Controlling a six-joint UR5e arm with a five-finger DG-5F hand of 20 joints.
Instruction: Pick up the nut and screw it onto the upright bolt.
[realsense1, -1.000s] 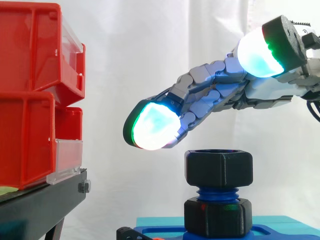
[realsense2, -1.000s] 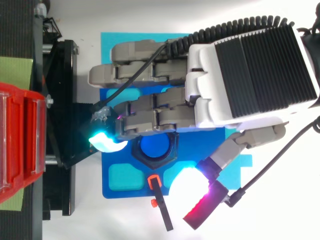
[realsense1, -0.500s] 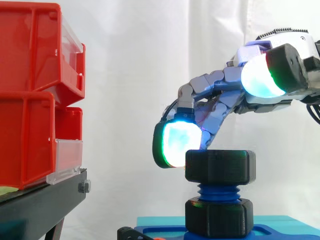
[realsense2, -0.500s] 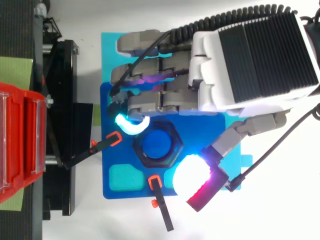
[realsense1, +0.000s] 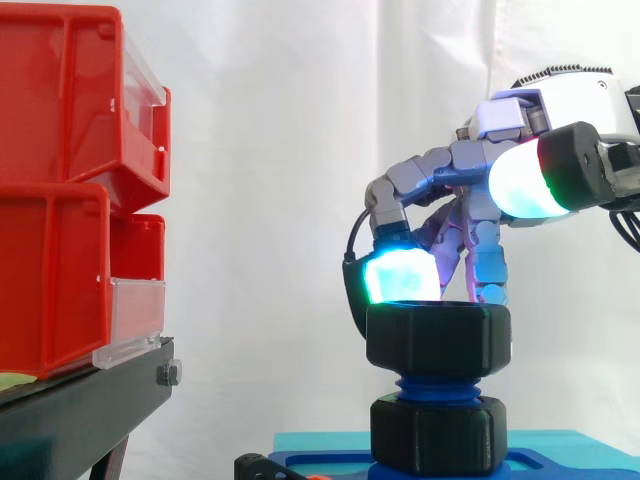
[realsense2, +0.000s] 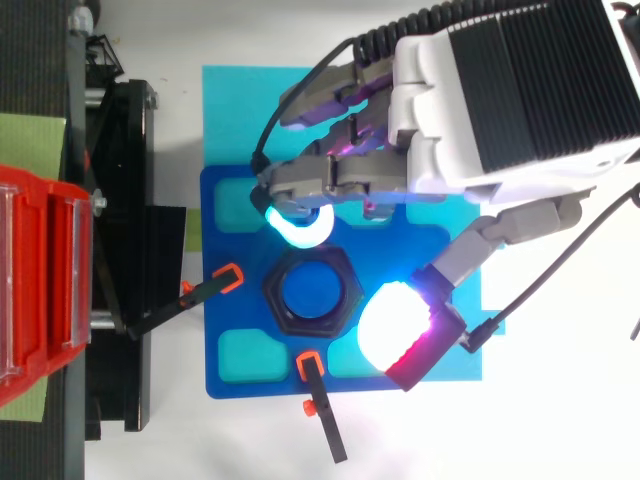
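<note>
The black hex nut (realsense1: 438, 338) (realsense2: 308, 291) sits on top of the upright blue bolt (realsense1: 436, 386), whose blue top (realsense2: 308, 290) shows through the nut's hole. A second black nut (realsense1: 436, 435) sits at the bolt's foot on the blue base plate (realsense2: 228, 205). My hand (realsense2: 510, 90) (realsense1: 560, 95) hangs over the plate from the right, fingers curled down. One cyan-glowing fingertip (realsense1: 400, 277) (realsense2: 298, 225) sits at the nut's upper rim on its far side. The thumb pad (realsense1: 525, 180) (realsense2: 392, 325) stays well above the nut and grips nothing.
Red bins (realsense1: 70, 190) (realsense2: 40, 290) stand on a black stand (realsense1: 80, 410) to the left. Two black clamps with orange tips (realsense2: 215, 288) (realsense2: 318, 400) lie at the plate's left and near edges. A light-blue mat (realsense2: 235, 110) lies under the plate.
The fingers have curled in further and the hand has drawn back from the bins. The glowing fingertip moved from the nut's left flank to its far upper rim. The nut sits slightly lower.
</note>
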